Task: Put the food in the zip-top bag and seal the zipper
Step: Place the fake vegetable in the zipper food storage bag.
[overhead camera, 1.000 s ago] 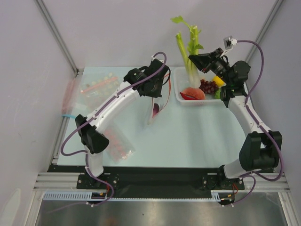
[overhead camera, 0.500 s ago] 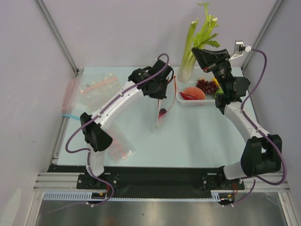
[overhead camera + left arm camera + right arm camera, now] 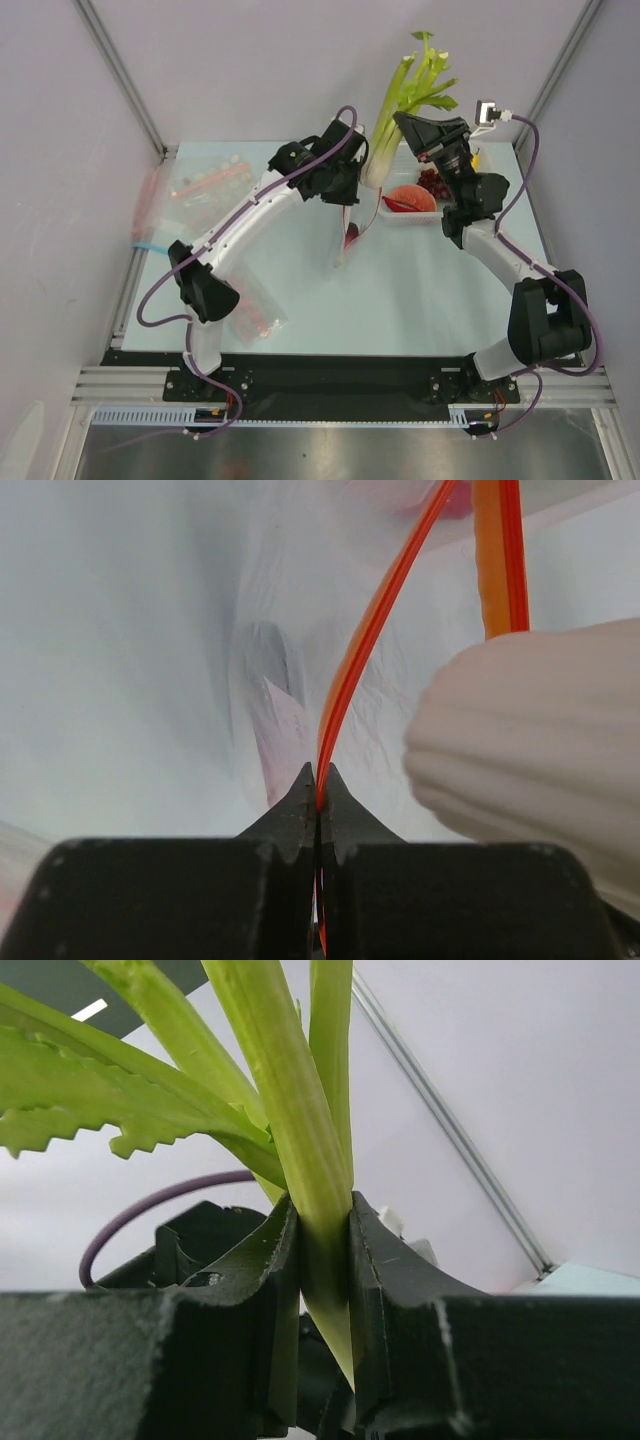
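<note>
The left fingers (image 3: 292,815) are pinched fully together on the zipper (image 3: 362,640), one thin red-orange strip running up and to the right from their tips. A second, wider length of the strip shows at the top right of the wrist view, apart from the pinched one, so the mouth stands open there. Behind it the clear film of the zip-top bag (image 3: 343,250) is creased and blurred. From above the bag hangs from those fingers down to the surface (image 3: 420,290), with a small dark red lump inside that is too small to identify.

The right fingers (image 3: 268,1290) are clamped narrowly on the celery stalk (image 3: 298,1140), gripping its pale green shaft. The leaves run out of the top of that view, and the lower end is hidden behind the fingers. In the overhead view the stalk is held aloft and tilted, leafy end up toward the back wall and white base low, just beside the left fingers. The left wrist view shows that base as a pale ribbed mass cut off at the right edge, close to the zipper; whether they touch is unclear.

The grapes (image 3: 432,182) lie in a white tray (image 3: 415,217) beside a reddish round item, partly hidden by the right arm.
</note>
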`<state>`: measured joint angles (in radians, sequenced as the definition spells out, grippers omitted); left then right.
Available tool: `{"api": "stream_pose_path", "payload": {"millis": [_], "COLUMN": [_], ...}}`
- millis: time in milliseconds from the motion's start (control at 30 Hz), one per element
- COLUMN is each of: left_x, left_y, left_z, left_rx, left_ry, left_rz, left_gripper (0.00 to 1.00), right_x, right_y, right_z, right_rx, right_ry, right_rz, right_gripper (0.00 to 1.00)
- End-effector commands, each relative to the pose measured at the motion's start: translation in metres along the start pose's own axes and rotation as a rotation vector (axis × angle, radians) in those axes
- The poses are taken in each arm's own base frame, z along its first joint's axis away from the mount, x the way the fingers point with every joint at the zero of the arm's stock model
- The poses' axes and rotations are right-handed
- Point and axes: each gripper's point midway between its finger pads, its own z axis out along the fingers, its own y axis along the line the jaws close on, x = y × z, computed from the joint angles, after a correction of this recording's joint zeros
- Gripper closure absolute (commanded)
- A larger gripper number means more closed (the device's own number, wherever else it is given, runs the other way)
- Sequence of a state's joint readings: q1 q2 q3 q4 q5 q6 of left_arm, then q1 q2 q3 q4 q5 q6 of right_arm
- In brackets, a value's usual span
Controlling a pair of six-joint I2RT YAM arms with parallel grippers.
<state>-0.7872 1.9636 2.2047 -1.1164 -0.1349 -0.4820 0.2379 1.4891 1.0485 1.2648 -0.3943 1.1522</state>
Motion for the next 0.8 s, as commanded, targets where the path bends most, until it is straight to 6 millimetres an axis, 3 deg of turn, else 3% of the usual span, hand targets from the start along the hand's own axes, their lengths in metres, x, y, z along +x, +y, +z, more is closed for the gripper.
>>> {"api": "stream_pose_path", "payload": {"millis": [0, 400, 633, 733, 767], "left_x": [-0.032, -0.046, -0.047, -0.045, -0.046], "left_y": [-0.02, -0.017, -0.026, -0.028, -0.028], "left_z": [-0.039, -0.071, -0.09, -0.093, -0.094], "left_rx": [0.1, 0.18, 0.3, 0.319, 0.323], "left_ry": [-0.115, -0.15, -0.118, -0.106, -0.107], "left_rz": [-0.04, -0.107, -0.16, -0.17, -0.171], "left_gripper": [1.0, 1.0, 1.0, 1.0, 1.0], "right_x": [-0.01, 0.02, 0.06, 0.08, 0.082], "right_y": [0.036, 0.022, 0.026, 0.019, 0.025], "right_z": [0.0, -0.022, -0.034, -0.043, -0.045], "right_rx": [-0.14, -0.093, -0.172, -0.151, -0.159], "right_ry": [-0.077, 0.029, 0.276, 0.382, 0.396], "right_rz": [-0.029, -0.09, -0.21, -0.239, -0.261], "right_gripper": [1.0, 1.0, 1.0, 0.88, 0.76]}}
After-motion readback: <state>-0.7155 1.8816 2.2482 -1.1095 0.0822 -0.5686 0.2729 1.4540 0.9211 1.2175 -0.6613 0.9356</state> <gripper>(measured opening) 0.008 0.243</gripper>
